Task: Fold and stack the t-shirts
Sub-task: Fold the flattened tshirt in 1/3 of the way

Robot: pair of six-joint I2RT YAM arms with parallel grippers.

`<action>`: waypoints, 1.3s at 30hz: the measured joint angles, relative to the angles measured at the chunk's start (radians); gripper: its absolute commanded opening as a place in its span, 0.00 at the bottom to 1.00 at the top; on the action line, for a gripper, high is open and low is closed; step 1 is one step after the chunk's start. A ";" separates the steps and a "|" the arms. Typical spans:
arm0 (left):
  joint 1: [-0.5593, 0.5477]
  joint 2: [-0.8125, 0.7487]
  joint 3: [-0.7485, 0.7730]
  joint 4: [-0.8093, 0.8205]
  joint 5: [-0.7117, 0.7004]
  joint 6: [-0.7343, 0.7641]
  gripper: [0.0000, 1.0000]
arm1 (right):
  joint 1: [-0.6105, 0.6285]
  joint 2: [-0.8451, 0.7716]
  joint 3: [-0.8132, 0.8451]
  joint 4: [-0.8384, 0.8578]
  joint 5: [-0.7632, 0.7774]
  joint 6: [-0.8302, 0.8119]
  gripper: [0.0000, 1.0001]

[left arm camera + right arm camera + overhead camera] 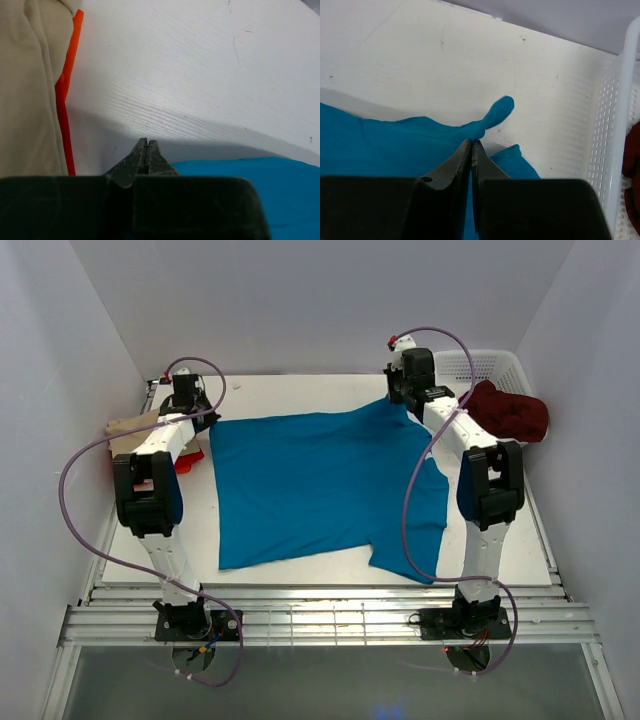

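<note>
A teal t-shirt [320, 485] lies spread flat across the white table [300, 390]. My right gripper [400, 400] is at the shirt's far right corner, shut on a bunched fold of the teal t-shirt [395, 145]; a twisted tip of cloth pokes out past the right gripper [471, 141]. At the far left corner my left gripper [203, 412] is shut. In its wrist view the left gripper [146, 141] shows no cloth between its tips, and the teal t-shirt's [260, 190] edge lies against its right side. A beige t-shirt [128, 432] lies over a red t-shirt [187, 461] at the left edge.
A white lattice basket [480, 362] stands at the back right, a dark maroon t-shirt [510, 412] draped over its near rim. The basket's wall [610, 150] is close on the right of the right gripper. Beige cloth [25, 90] and a red strip [62, 100] lie left of the left gripper.
</note>
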 measured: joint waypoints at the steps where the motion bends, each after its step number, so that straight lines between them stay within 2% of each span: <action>1: 0.000 -0.026 -0.022 0.005 0.001 -0.001 0.01 | 0.000 -0.013 -0.013 -0.003 0.004 -0.001 0.08; 9: -0.003 -0.125 -0.222 0.035 0.051 -0.019 0.00 | 0.000 -0.105 -0.228 -0.072 0.026 0.009 0.08; 15: -0.008 -0.173 -0.354 -0.002 0.060 -0.031 0.01 | 0.004 -0.198 -0.320 -0.152 0.055 0.026 0.08; 23: -0.009 -0.278 -0.373 -0.034 0.066 -0.025 0.01 | 0.010 -0.349 -0.346 -0.232 0.101 0.045 0.08; 39: -0.009 -0.354 -0.455 -0.120 0.036 -0.006 0.00 | 0.017 -0.356 -0.431 -0.375 0.157 0.087 0.08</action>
